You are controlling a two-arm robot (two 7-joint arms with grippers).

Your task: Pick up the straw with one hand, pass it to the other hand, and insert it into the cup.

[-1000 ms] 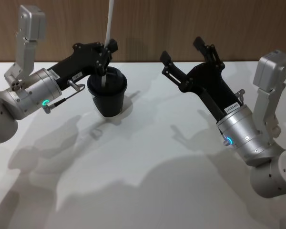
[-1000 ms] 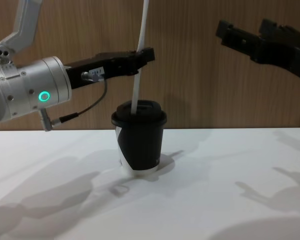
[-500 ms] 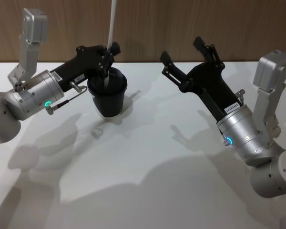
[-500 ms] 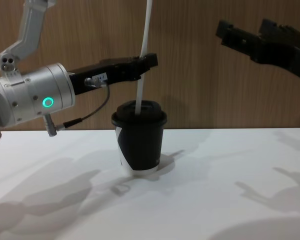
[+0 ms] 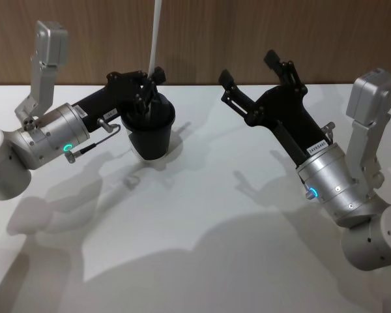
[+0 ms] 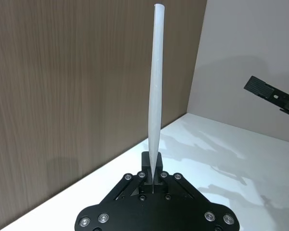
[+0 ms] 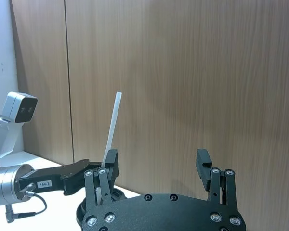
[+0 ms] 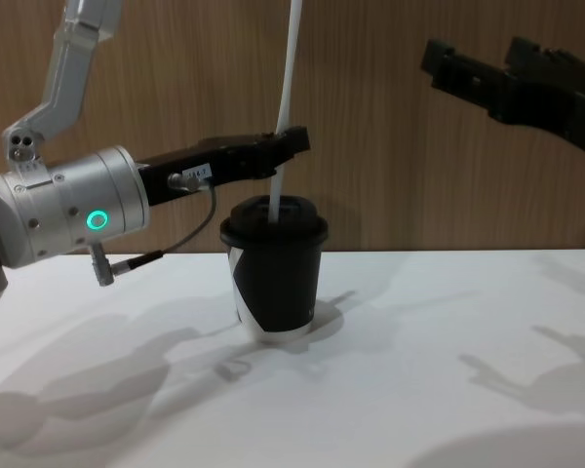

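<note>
Toward eleven o'clock on the white counter (image 5: pixel 202 215) stands the cup (image 8: pixel 273 278), black with a white patch and a domed lid. Directly above its lid hangs the left tool (image 8: pixel 291 142), its fingers closed on the straw (image 8: pixel 285 107). From the chest, the straw stands nearly upright, leaning slightly, with its lower end meeting the top of the lid; whether it has entered the opening cannot be told. From the left wrist, the straw (image 6: pixel 155 96) rises straight out of the pinched fingertips. Over at two o'clock, well apart from the cup, the right tool (image 5: pixel 251 68) is raised off the counter with its fingers spread wide and nothing between them.
</note>
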